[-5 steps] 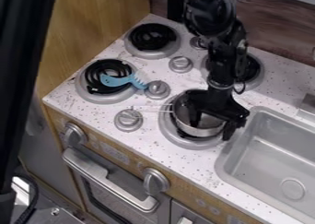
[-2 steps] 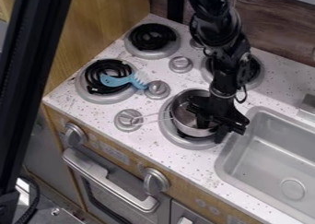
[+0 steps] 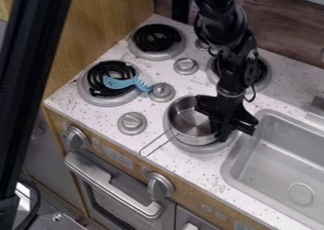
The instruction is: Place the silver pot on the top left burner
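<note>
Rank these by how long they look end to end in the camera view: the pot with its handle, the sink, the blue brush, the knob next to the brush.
1. Sink, though the view cuts it off
2. Pot with its handle
3. Blue brush
4. Knob

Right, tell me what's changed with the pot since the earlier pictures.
The silver pot has turned: its handle swung from pointing left, by the knob, toward the counter's front edge. The pot also shifted slightly left. The gripper stayed at its right rim. The blue brush stayed put.
</note>
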{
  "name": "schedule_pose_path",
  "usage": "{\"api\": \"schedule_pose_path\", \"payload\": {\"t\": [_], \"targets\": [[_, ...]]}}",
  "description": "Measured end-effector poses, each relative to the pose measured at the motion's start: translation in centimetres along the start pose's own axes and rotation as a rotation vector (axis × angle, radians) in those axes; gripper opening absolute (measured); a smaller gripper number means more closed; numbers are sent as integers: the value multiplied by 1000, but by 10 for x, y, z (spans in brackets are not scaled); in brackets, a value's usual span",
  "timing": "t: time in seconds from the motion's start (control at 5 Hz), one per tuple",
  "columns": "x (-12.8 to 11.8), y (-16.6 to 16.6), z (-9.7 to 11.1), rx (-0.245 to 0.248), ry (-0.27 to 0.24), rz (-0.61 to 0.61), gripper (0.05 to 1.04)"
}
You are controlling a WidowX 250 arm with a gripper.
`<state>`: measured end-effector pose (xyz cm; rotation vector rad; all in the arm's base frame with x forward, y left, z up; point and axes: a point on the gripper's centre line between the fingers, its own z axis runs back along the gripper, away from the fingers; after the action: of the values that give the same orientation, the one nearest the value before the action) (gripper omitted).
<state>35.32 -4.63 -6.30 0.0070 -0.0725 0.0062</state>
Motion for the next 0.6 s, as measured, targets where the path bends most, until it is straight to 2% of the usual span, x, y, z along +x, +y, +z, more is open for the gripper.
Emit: {"api": "schedule_pose_path", "payload": {"t": [0.2,0.4,0.6], "targets": [[29,15,14,-3,-82,38,71],[78,49,41,-29,-228,59,71],[105,86,42,7,-271,72,70]]}}
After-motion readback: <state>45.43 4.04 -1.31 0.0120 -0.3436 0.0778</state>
